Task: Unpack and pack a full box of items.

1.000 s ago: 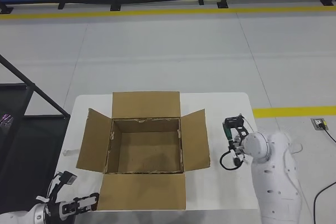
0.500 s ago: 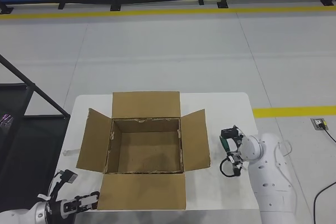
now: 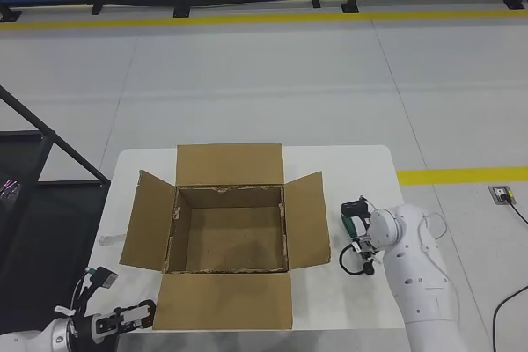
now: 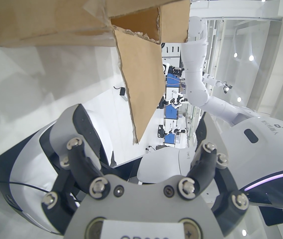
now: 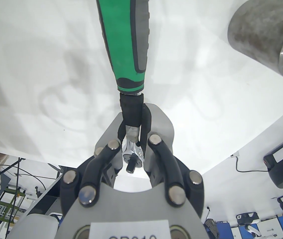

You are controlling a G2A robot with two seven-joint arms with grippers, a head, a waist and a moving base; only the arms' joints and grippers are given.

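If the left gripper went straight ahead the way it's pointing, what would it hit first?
Most likely the cardboard box: the open left gripper points at the side edge of its near flap, with nothing between them. Depth is hard to judge.

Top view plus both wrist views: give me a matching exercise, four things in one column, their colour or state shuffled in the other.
1 box
2 ratchet
3 left gripper
4 table

A white
B open, holding nothing
C brown, flaps spread
D green-handled, held by right gripper

Pairs: 1-C, 2-D, 3-B, 4-A
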